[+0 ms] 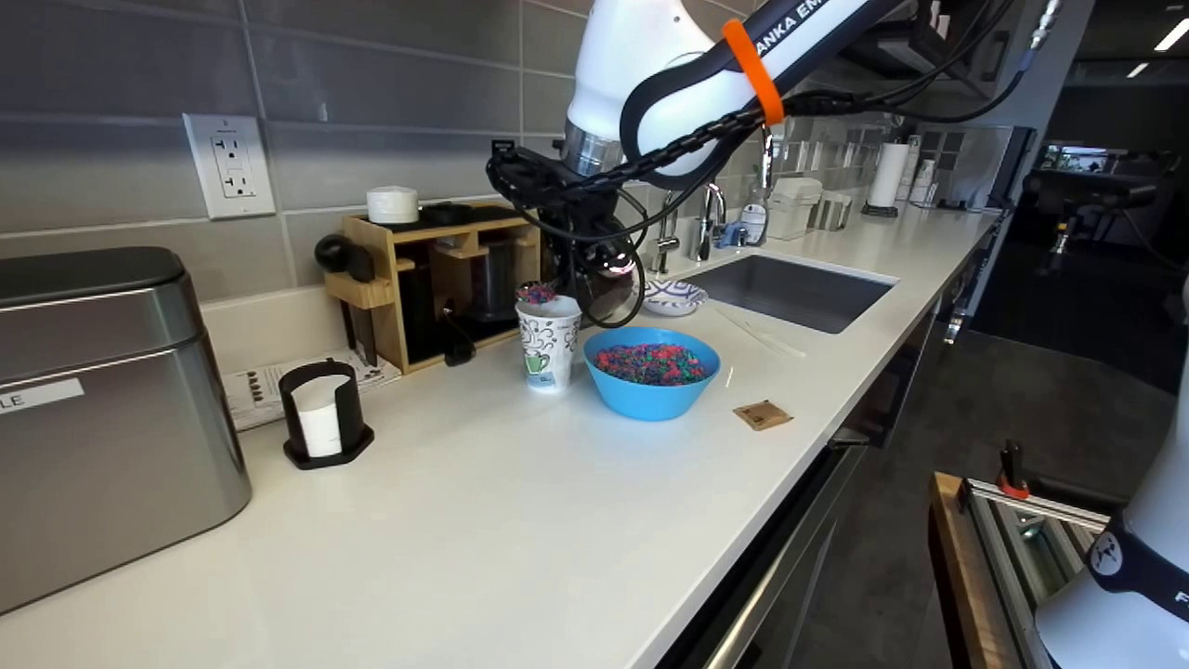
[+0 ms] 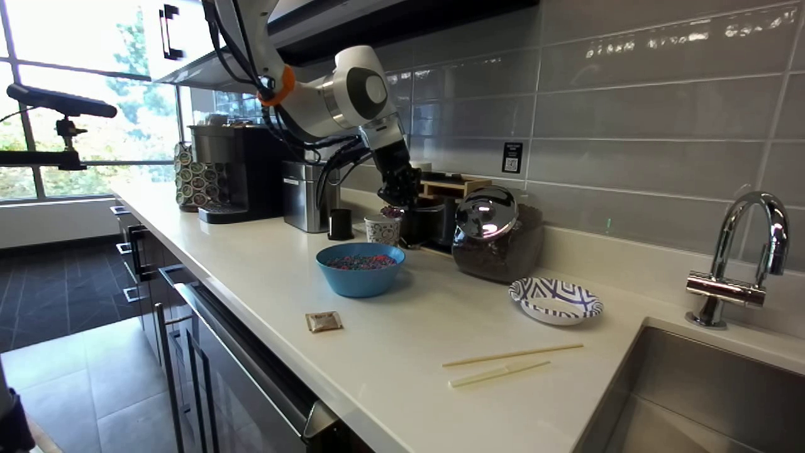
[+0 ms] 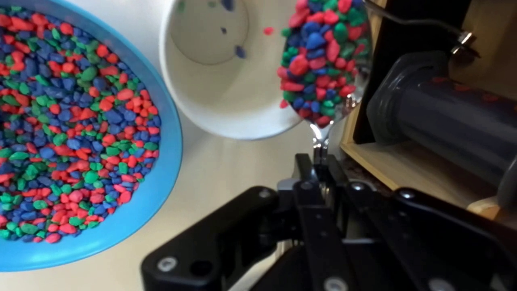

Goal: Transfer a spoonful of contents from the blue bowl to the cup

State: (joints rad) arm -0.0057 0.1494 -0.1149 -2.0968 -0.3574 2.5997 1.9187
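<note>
In the wrist view, the claw (image 3: 320, 165) is clamped on a spoon (image 3: 321, 138) of coloured pieces (image 3: 321, 60), at three o'clock of the cup (image 3: 218, 87). The cup contains few pieces; the blue bowl (image 3: 165, 171), at eight o'clock, many.

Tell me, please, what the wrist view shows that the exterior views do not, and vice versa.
Only the wrist view shows a few loose coloured bits inside the white paper cup and how the black claw grips the shiny metal spoon.

Only the exterior views show the flat brown packet, the blue-patterned white shallow bowl and the rectangular steel sink.

All three share the round bright-blue bowl, its multicoloured loose contents, the cup, the heaped spoonful and part of the light wooden rack.
</note>
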